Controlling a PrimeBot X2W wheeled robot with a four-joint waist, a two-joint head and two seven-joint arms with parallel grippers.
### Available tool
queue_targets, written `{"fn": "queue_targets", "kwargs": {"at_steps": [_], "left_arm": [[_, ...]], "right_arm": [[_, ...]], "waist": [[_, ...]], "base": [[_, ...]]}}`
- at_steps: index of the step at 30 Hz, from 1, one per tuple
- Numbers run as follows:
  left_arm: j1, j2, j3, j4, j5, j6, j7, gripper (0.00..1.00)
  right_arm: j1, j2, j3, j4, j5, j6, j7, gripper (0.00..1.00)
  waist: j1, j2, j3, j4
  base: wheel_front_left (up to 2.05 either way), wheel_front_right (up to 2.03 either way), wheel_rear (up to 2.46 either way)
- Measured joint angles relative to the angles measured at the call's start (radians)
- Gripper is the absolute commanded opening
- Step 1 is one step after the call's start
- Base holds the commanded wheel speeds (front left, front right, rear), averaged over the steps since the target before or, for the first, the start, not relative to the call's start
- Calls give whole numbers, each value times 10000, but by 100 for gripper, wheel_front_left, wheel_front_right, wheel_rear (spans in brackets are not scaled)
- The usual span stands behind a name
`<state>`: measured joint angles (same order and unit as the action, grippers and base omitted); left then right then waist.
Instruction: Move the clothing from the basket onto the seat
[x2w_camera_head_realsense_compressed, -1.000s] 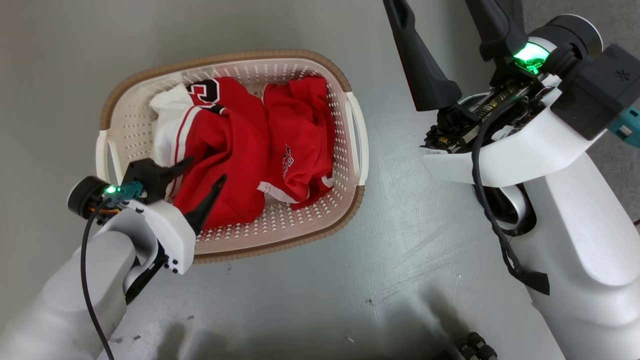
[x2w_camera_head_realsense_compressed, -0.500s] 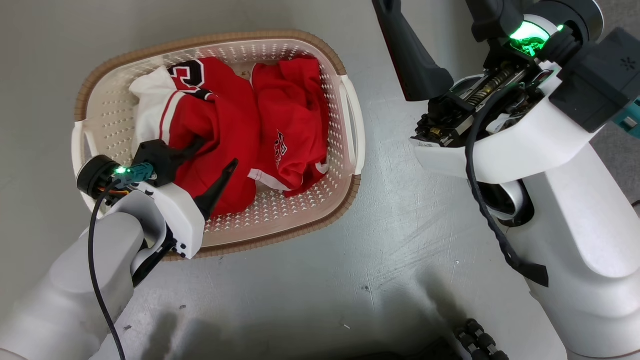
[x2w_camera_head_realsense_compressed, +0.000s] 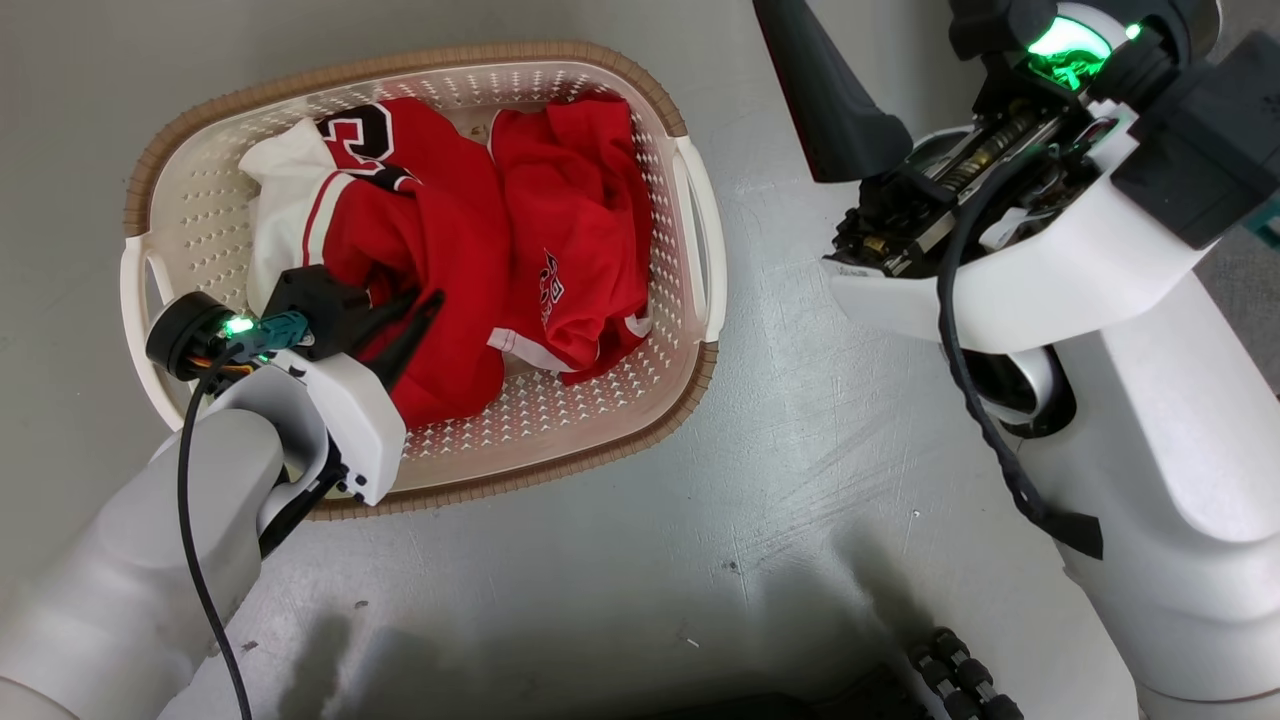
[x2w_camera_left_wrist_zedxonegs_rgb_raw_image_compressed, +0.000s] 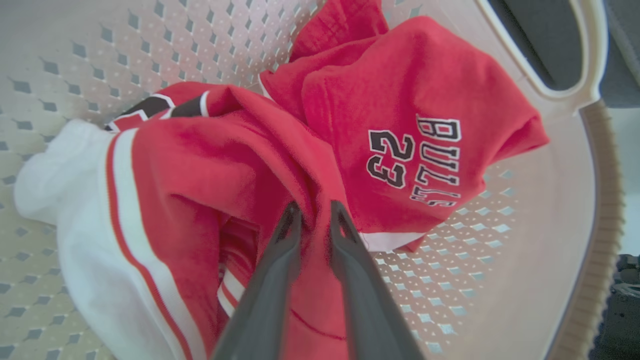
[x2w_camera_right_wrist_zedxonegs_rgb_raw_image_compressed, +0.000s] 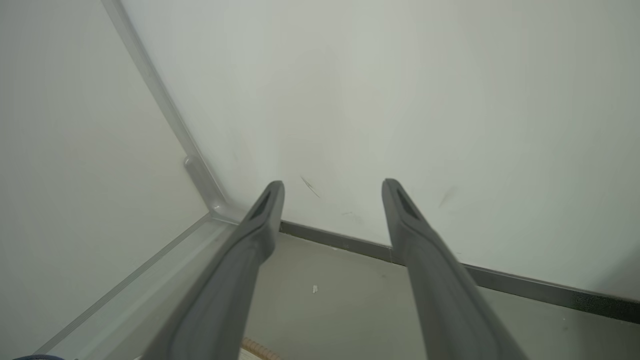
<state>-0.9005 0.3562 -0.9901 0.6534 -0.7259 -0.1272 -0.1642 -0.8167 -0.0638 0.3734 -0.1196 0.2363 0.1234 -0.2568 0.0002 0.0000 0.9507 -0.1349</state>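
Pinching only a thin fold of the jersey (x2w_camera_left_wrist_zedxonegs_rgb_raw_image_compressed: 170, 165), the left gripper (x2w_camera_left_wrist_zedxonegs_rgb_raw_image_compressed: 314, 207) has its two fingers (x2w_camera_left_wrist_zedxonegs_rgb_raw_image_compressed: 270, 290) pressed almost together with red cloth between them. The hold looks small. I think the fold can slip out when the arm rises, because the cloth is smooth and most of the jersey's weight hangs below the pinch.

Both garments lie inside the basket (x2w_camera_head_realsense_compressed: 690, 200), the jersey on its left side and the smaller red piece (x2w_camera_left_wrist_zedxonegs_rgb_raw_image_compressed: 400, 100) on its right side, touching each other along the middle. A second risk comes from this contact: the smaller piece may be dragged up a little and fall over the rim. The white sleeve rests against the perforated wall and may catch on the brown rim, and then the light basket may tip or slide on the grey table (x2w_camera_head_realsense_compressed: 800, 450).

The left forearm hangs just above the near rim, so a lift straight upward seems safer than a pull to the side.

The right gripper (x2w_camera_right_wrist_zedxonegs_rgb_raw_image_compressed: 332, 195) is spread wide and holds nothing. It points at a pale wall (x2w_camera_right_wrist_zedxonegs_rgb_raw_image_compressed: 400, 100), well apart from the basket, and does not stand in the way.
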Motion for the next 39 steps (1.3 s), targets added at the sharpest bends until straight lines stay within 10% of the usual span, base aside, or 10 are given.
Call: {"fn": "queue_targets", "kwargs": {"at_steps": [39], "left_arm": [[803, 366, 729, -1430, -2506, 0, -851, 0]], "right_arm": [[167, -6, -920, 849, -537, 0, -2, 100]], "waist": [[0, 0, -1404, 587]], "base": [[0, 0, 0]]}}
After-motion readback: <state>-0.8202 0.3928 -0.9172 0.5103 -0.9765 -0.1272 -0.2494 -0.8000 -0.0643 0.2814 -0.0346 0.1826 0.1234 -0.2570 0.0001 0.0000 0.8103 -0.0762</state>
